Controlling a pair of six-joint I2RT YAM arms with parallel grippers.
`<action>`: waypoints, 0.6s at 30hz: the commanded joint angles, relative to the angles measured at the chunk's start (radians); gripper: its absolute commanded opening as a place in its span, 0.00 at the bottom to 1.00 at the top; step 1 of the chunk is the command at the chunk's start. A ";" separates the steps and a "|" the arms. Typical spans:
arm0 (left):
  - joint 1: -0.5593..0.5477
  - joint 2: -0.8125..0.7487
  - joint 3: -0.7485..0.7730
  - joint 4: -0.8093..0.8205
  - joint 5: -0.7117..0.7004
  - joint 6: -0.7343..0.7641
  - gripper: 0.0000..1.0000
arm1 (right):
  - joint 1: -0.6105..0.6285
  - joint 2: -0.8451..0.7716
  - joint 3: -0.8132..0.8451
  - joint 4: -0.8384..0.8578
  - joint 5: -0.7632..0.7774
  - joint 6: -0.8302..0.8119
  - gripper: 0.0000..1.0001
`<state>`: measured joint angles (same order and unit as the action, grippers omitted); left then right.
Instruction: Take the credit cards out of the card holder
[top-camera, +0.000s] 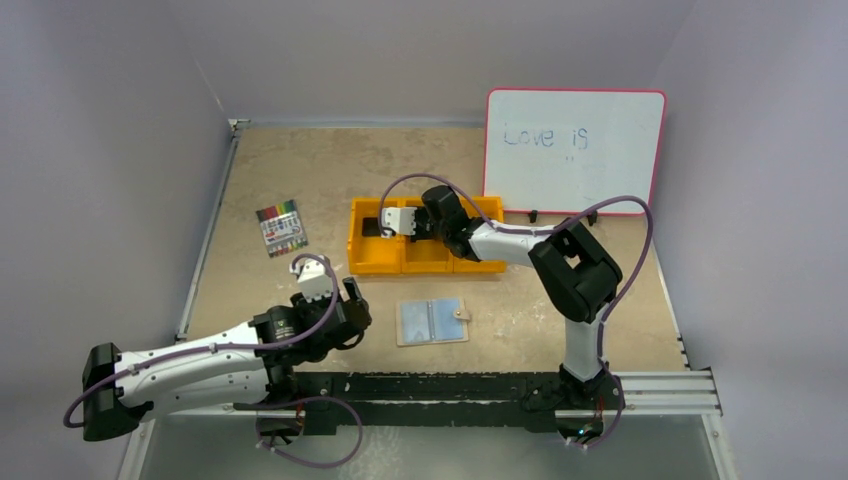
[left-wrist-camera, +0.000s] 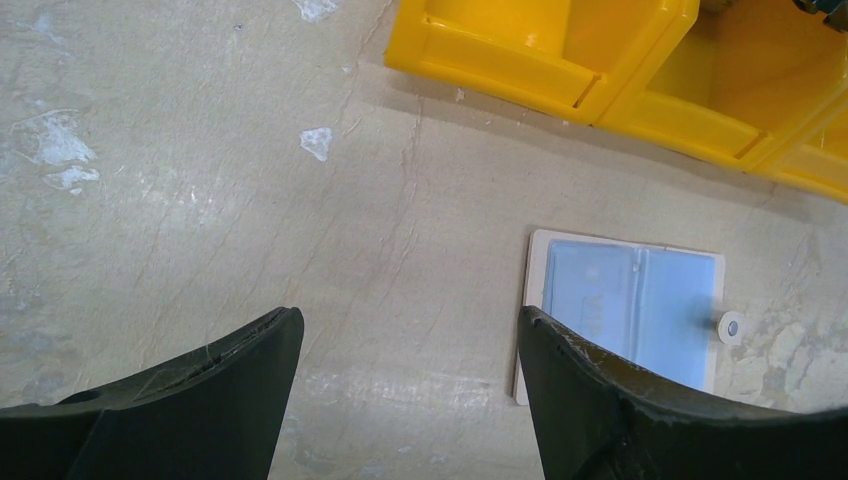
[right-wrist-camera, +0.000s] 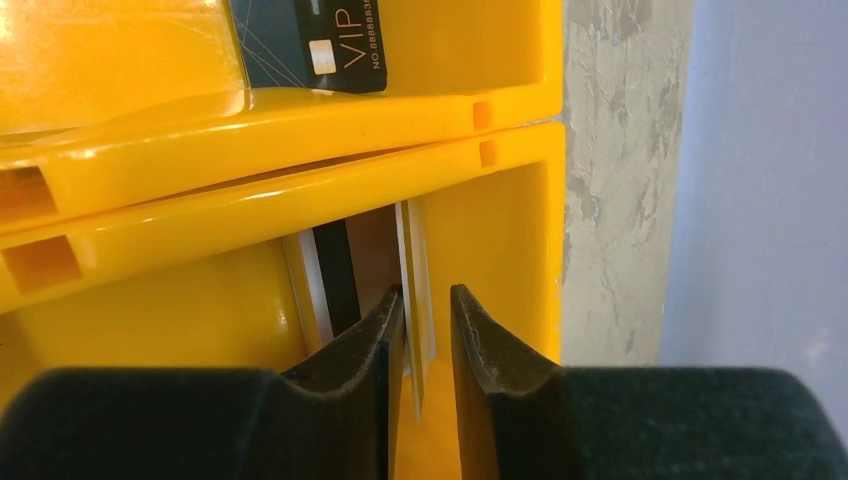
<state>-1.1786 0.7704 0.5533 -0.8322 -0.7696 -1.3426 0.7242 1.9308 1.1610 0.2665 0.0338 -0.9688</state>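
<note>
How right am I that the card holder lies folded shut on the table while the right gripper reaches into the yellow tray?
No: the top external view shows the card holder lying open; the right gripper does reach into the yellow tray.

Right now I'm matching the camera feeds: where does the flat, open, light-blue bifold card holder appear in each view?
Top external: flat light-blue bifold card holder lies lower centre, nearer the arm bases than the yellow-orange plastic tray.
Left wrist: card holder lower right, below the tray.
Right wrist: not in view; the tray fills most of it.
Shared landmark: the tray, in all three.
</note>
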 joint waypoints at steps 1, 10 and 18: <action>-0.001 0.002 0.010 0.012 -0.008 0.001 0.78 | -0.005 -0.050 0.003 0.003 -0.022 0.019 0.27; -0.001 0.018 0.014 0.031 0.005 0.010 0.78 | -0.005 -0.126 -0.020 -0.012 -0.029 0.045 0.42; -0.001 0.042 0.016 0.059 0.026 0.016 0.78 | -0.004 -0.215 -0.046 0.002 -0.048 0.078 0.44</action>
<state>-1.1786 0.8051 0.5533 -0.8124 -0.7483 -1.3422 0.7242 1.7878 1.1324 0.2398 0.0078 -0.9230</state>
